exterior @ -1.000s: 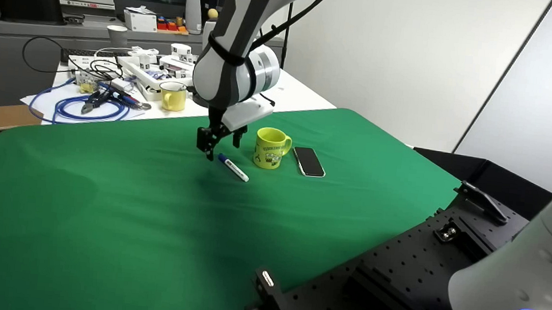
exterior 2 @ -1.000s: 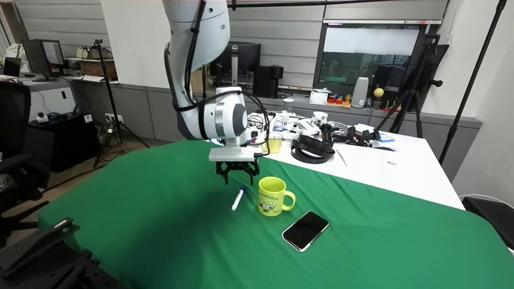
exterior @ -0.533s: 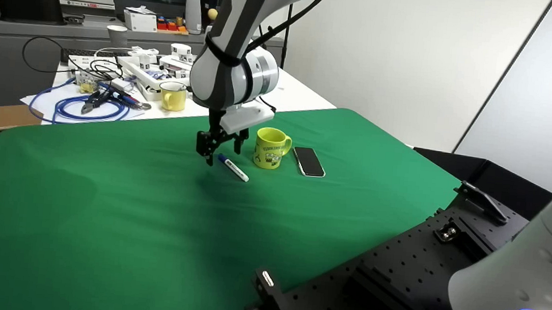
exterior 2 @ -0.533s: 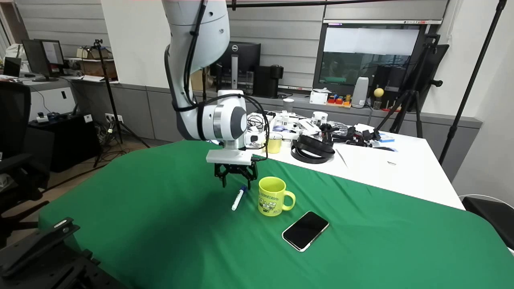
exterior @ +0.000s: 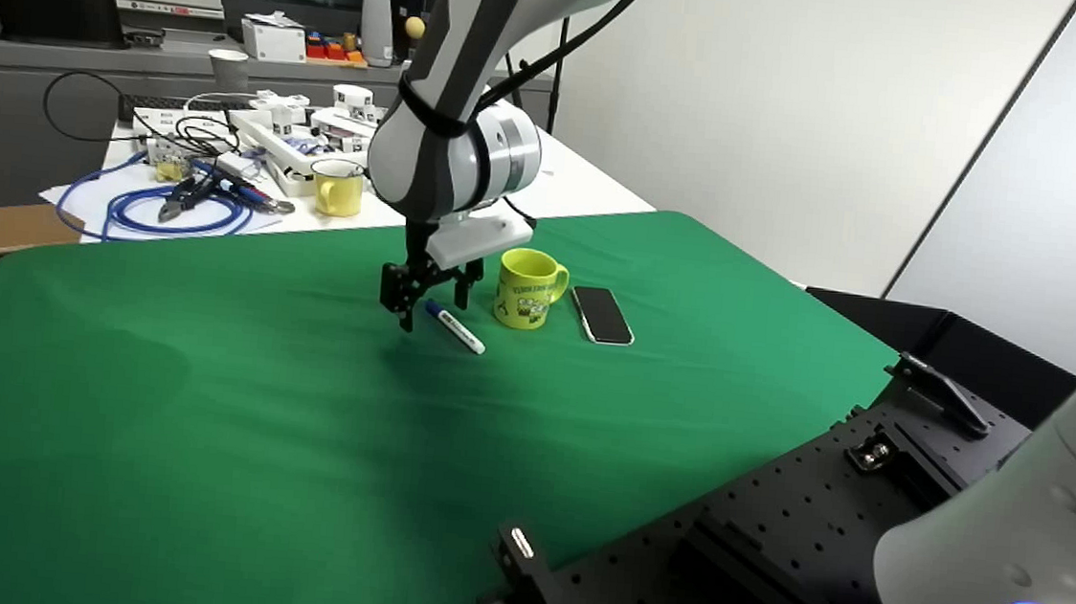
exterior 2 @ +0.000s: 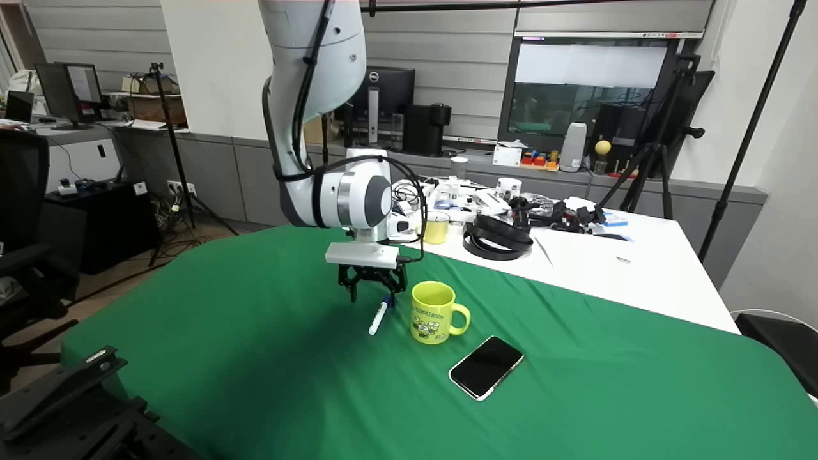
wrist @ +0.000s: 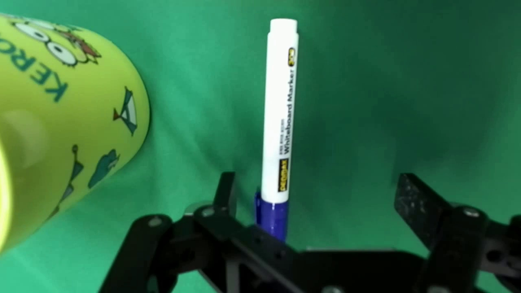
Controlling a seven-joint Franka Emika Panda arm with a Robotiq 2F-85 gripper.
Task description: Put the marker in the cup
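In an exterior view, the black fingers (exterior 2: 353, 294), leftmost, point downward and stand apart; how close their tips come to the green-covered table (exterior 2: 601, 390) is hard to judge. Next, the marker (exterior 2: 379, 316) lies on the table, blue cap toward the fingers; in the wrist view the cap appears between them. Near it but apart, the cup (exterior 2: 431, 313) stands upright, handle turned away from the marker. Rightmost, near the cup, the phone (exterior 2: 487, 368) lies flat, dark screen up.

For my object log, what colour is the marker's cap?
The marker's cap is dark blue, clearest in the wrist view.
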